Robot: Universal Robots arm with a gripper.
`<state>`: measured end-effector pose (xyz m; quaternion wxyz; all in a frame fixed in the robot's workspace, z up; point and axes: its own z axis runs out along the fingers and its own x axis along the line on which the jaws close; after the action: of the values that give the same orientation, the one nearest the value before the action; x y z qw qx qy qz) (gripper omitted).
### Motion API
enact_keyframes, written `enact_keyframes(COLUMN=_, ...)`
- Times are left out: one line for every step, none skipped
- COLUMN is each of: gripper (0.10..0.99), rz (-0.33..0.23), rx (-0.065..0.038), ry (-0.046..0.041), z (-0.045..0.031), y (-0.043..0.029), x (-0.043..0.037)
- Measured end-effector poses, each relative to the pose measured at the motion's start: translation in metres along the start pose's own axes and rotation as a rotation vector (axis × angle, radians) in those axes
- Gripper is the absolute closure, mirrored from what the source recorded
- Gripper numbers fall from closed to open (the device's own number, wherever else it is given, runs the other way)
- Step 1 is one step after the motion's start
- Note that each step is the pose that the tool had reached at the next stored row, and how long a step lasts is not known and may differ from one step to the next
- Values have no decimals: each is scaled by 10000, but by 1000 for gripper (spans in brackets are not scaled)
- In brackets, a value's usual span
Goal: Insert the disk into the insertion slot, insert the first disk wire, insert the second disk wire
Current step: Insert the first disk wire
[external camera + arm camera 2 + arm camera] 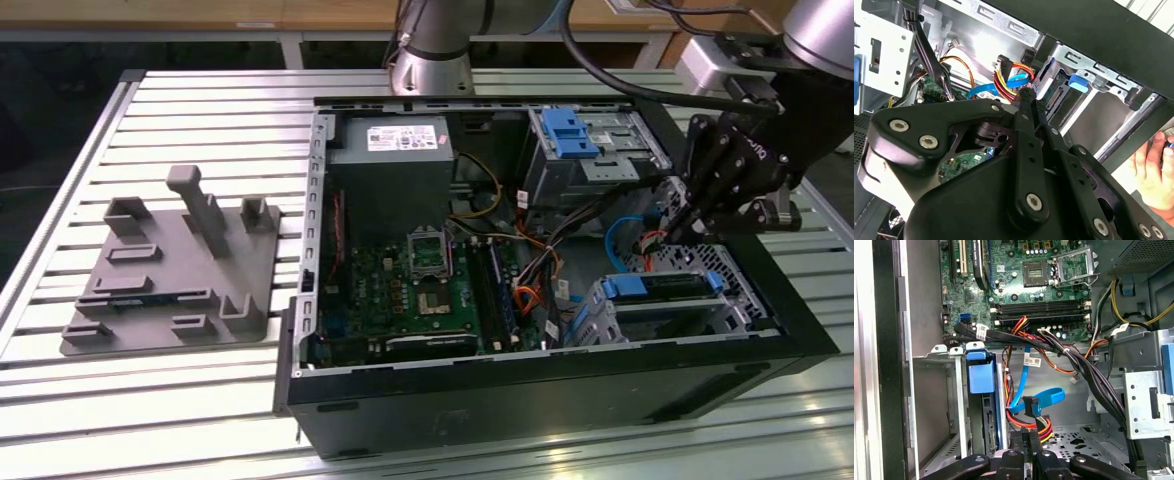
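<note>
At the near corner of the case (561, 385), disk (657, 287) sits in the insertion slot (734, 292) — first-wire step, I judge. Gripper (1027, 97) clenched by the wire plug (1032, 407) (hold uncertain); plug wants aligning.

The exterior view looks down from high and well back over the bench (174, 420), taking in the whole open computer case (561, 380). Both wrist views sit close inside that case: the first faces the circuit board (1019, 285), the second faces the case's black side wall, and both show the disk (990, 432) and the red-and-yellow wires (1030, 422)
</note>
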<state>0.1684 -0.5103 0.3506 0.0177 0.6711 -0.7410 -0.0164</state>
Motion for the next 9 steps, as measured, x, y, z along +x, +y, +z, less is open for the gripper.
enact_keyframes(gripper=922, rz=0, rx=0, ry=0, z=0, y=0, x=0)
enact_keyframes(gripper=922, rz=0, rx=0, ry=0, z=0, y=0, x=0)
enact_keyframes(gripper=922, rz=-1, rx=0, ry=0, z=0, y=0, x=0)
enact_keyframes(gripper=922, rz=-1, rx=0, ry=0, z=0, y=0, x=1)
enact_keyframes(gripper=922, rz=-8, rx=-3, ry=-28, z=-2, y=0, x=4)
enact_keyframes(gripper=922, rz=-26, rx=-13, ry=-127, z=-3, y=0, x=4)
enact_keyframes(gripper=922, rz=-45, rx=-23, ry=-239, z=-6, y=0, x=5)
enact_keyframes(gripper=922, rz=-59, rx=-33, ry=-349, z=-8, y=0, x=8)
enact_keyframes(gripper=922, rz=-65, rx=-39, ry=-408, z=-9, y=-1, x=16)
